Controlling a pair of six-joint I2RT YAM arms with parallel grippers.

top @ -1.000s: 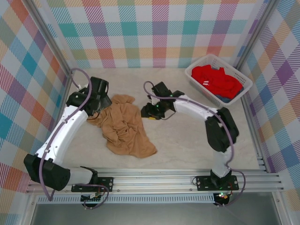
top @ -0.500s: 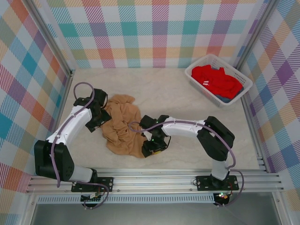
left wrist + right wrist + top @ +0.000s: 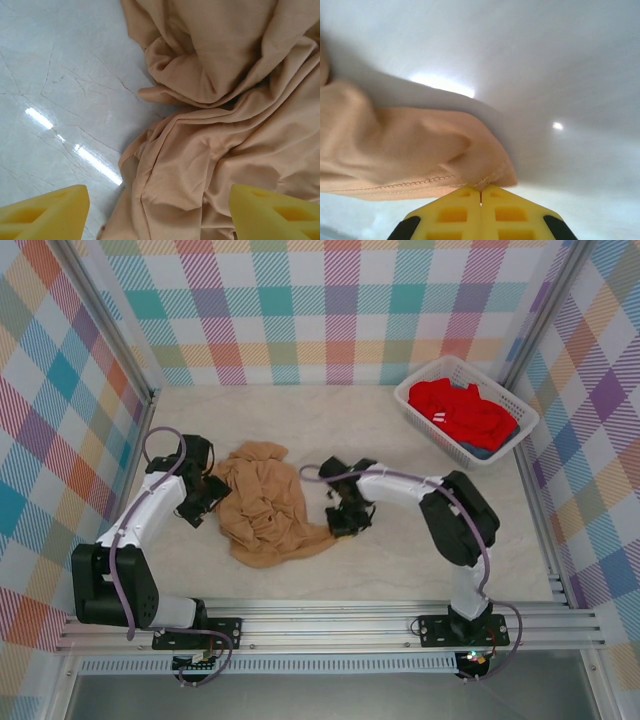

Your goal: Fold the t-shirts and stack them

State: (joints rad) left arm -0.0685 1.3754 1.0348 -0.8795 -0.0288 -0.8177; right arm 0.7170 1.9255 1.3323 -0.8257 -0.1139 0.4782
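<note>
Tabletop (image 3: 400, 450) carries tan-orange tee (image 3: 265, 510), crumpled left of centre. Right gripper (image 3: 343, 523) sits at its right corner, yellow fingers (image 3: 450, 215) pressed together, pinching the hem. Left gripper (image 3: 205, 498) is just beside the tee's left edge, jaws wide apart, holding nothing. Red tee (image 3: 460, 410) is heaped in white basket (image 3: 440, 443) at far right corner.

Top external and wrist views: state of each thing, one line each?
tan-orange t-shirt: crumpled on the table, unfolded, one hem corner pinched.
red t-shirt: bunched in the basket, unfolded.
basket: upright, far right corner.
left gripper: open over the tan-orange t-shirt's edge, holding nothing.
right gripper: shut on the tan-orange t-shirt's hem.
</note>
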